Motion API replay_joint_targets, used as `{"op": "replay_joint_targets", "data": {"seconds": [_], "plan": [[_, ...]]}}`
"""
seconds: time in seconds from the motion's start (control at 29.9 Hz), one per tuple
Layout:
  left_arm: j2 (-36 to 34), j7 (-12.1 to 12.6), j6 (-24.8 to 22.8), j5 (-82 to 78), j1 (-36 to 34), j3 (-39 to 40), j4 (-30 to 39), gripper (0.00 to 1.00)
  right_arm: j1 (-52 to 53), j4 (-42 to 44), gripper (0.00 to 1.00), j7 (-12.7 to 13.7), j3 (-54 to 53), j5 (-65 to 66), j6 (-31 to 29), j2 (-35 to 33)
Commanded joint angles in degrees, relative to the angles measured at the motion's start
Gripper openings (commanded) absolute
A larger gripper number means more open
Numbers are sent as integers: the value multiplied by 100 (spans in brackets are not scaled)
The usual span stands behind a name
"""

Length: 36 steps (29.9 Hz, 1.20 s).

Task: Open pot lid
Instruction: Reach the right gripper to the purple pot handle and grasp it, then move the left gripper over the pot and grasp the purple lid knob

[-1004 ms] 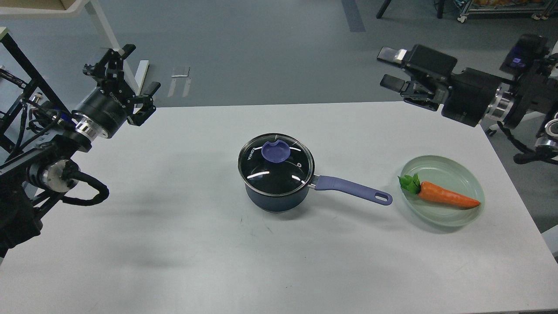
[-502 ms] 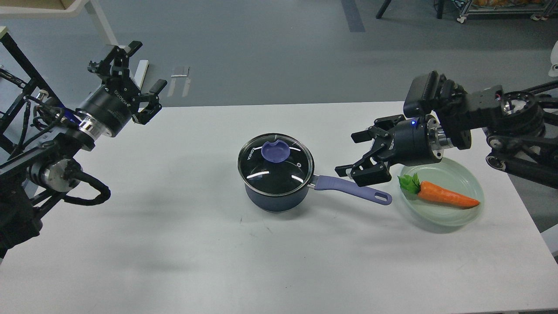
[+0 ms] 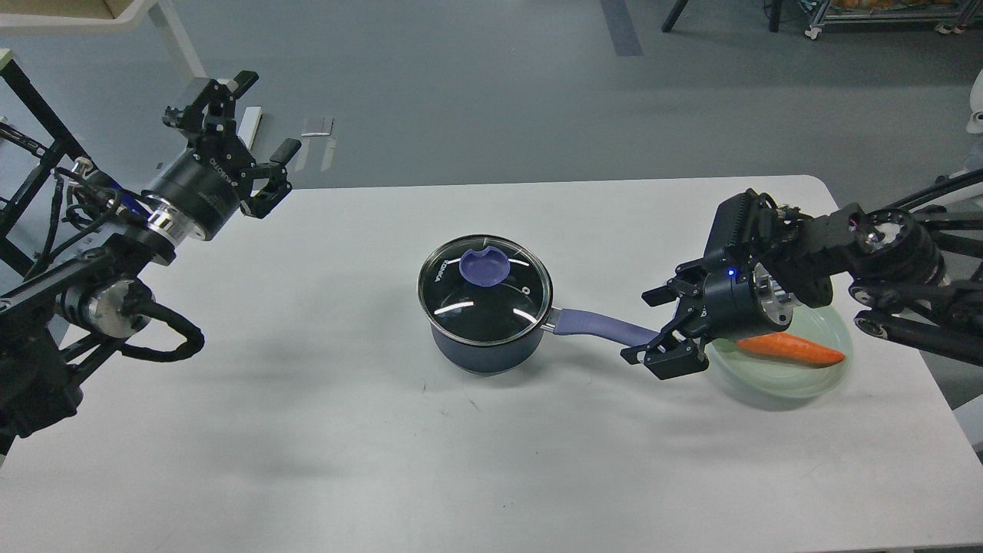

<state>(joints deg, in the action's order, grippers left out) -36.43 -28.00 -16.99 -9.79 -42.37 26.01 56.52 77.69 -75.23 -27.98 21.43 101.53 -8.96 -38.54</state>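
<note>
The dark navy pot point(image 3: 480, 352) stands at the table's middle with its glass lid point(image 3: 485, 289) on it. The lid's purple knob point(image 3: 485, 268) sits off-centre toward the back. The pot's purple handle point(image 3: 595, 326) points right. My right gripper point(image 3: 653, 327) is open, with one finger on each side of the handle's far end, which it hides. My left gripper point(image 3: 263, 120) is open and empty, raised over the table's far left edge, well away from the pot.
A pale green plate point(image 3: 799, 382) with an orange carrot point(image 3: 791, 349) sits at the right, partly behind my right wrist. The white table point(image 3: 322, 430) ends close behind the left gripper; grey floor lies beyond.
My right gripper has come down from high at the back right to the pot handle's far end. My left gripper has shifted slightly right and up. Pot and lid have not moved.
</note>
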Motion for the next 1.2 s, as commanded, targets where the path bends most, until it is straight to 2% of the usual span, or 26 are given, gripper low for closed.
{"op": "replay_joint_targets", "data": {"seconds": [0.0,0.1,0.43,0.67,0.87,1.0,1.17], "plan": [[4,0,3,4,0,1,-1,99,-17,43,74,-2,11,-2,-1,40],[-5,0,3,4,0,1,-1,99,-34,52,63,-2,37,-11,-1,93],[-13,0,3,4,0,45,-1,99,-166,395,53,-2,64,-28,-1,321],[-31,0,-23,4,0,18,-1,99,-166,456,32,-2,72,-28,-1,391],[-40,0,-58,-153,0,-8,-1,99,-175,465,24,-2,72,-28,-1,400],[-40,0,-85,-925,-61,-17,-1,99,-202,465,24,-2,72,-28,-1,409],[-13,0,-260,-3734,-482,-8,87,99,-202,474,24,-2,72,-28,-1,409]]}}
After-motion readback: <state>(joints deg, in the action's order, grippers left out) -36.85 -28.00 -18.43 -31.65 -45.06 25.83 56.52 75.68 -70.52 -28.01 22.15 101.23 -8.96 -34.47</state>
